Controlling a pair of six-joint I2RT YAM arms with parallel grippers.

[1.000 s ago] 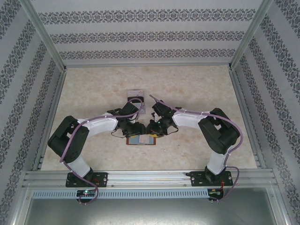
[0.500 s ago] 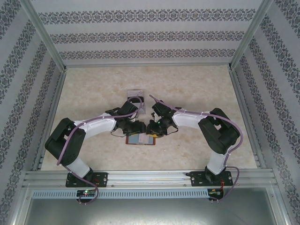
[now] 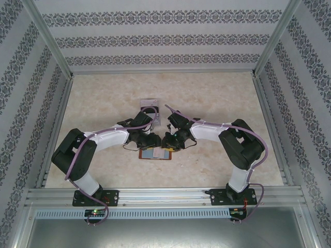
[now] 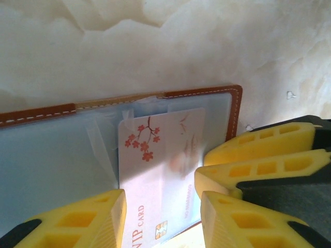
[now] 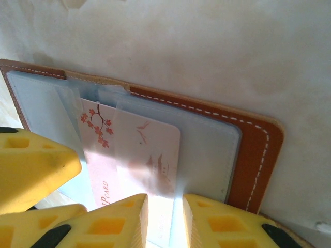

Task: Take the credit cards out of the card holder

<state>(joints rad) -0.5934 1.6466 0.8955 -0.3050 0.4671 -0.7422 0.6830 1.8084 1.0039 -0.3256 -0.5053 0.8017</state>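
Observation:
The brown card holder lies open on the table, grey-blue inside up, its stitched edge showing. One credit card, white with red blossoms, sits partly out of a clear slot. My left gripper stands open astride the card, a yellow finger near each long edge. My right gripper has its fingers close together on the holder's edge, with the pale sleeve between them. Its fingers cover the holder's right corner in the left wrist view.
A small clear tray sits just beyond the grippers. The marbled tabletop has open room to either side and at the back. Metal posts and patterned walls enclose the table. Both forearms meet over the card holder.
The left arm has shifted slightly at its elbow. The card holder and the right arm have stayed where they were.

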